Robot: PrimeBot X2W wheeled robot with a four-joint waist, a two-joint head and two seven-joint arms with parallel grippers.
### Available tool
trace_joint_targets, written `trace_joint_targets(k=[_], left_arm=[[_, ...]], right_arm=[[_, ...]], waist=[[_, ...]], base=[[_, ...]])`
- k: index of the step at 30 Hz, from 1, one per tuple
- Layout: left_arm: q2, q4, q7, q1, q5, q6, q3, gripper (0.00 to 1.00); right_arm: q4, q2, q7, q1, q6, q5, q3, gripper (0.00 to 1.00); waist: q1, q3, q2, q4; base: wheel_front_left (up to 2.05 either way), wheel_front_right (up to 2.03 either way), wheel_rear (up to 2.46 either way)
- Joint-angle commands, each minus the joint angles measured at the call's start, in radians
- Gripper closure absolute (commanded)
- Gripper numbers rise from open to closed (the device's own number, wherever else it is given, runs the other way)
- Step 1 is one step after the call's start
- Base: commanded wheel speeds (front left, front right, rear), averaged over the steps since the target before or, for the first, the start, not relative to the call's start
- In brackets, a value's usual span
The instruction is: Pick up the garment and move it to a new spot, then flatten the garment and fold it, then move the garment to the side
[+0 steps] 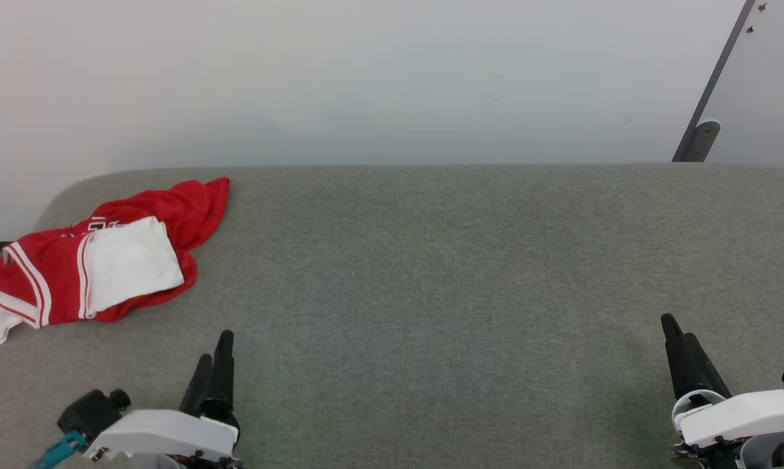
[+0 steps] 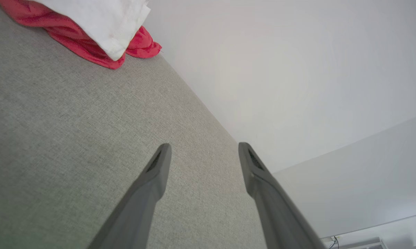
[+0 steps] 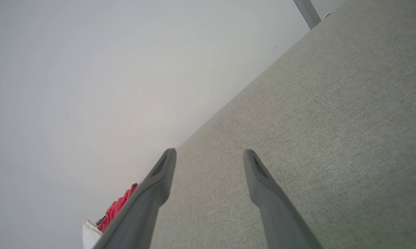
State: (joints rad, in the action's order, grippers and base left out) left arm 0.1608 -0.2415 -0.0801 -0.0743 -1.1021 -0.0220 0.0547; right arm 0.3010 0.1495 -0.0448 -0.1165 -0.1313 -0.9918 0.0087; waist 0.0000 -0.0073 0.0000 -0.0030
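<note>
Black fingers of the left gripper (image 2: 204,147) stand spread wide apart, and the left wrist view shows bare grey cloth through the gap between them. The right gripper (image 3: 209,152) is spread just as wide, its two fingers likewise framing plain grey weave. Neither pair touches anything. In the head view both hang low over the near edge of the table (image 1: 431,273), left gripper at the lower left and right gripper at the lower right, tips pointing away from the robot and well apart from each other.

Outward from the left gripper, up and to its left, lies the garment (image 1: 125,254) in a crumpled heap on the table's far left corner. It is red cloth bunched in folds, with a white sleeve lying flat on top and red-and-white striped trim along its edges. A bit of white print peeks out near the top of the heap, too creased to read. Its lower left end runs out of the picture. The garment is near the left gripper but not touching it, and far across the table from the right one.

Behind the table rises a pale wall (image 1: 366,78). At the upper right a dark slanted post (image 1: 714,78) leans against it.
</note>
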Motion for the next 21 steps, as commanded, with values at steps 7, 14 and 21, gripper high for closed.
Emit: trace_joint_targets(k=[7, 14, 21], left_arm=[[0.015, 0.008, -0.026, -0.018, 0.117, -0.011, 0.0, 0.0], [0.019, 0.0, -0.047, -0.025, 0.203, -0.025, 0.011, 0.0], [0.027, -0.008, -0.066, -0.032, 0.284, -0.035, 0.015, 0.0]], right_arm=[[-0.021, 0.006, -0.012, -0.027, 0.0, 0.117, -0.011, 0.0], [-0.034, 0.011, -0.02, -0.028, 0.0, 0.192, -0.014, 0.0], [-0.046, 0.019, -0.034, -0.028, 0.0, 0.256, -0.015, 0.0]], waist=[[0.0, 0.0, 0.0, 0.001], [0.0, 0.001, 0.0, 0.001], [0.0, 0.002, 0.0, 0.001]], base=[[0.0, 0.0, 0.0], [0.0, 0.0, 0.0], [0.0, 0.0, 0.0]])
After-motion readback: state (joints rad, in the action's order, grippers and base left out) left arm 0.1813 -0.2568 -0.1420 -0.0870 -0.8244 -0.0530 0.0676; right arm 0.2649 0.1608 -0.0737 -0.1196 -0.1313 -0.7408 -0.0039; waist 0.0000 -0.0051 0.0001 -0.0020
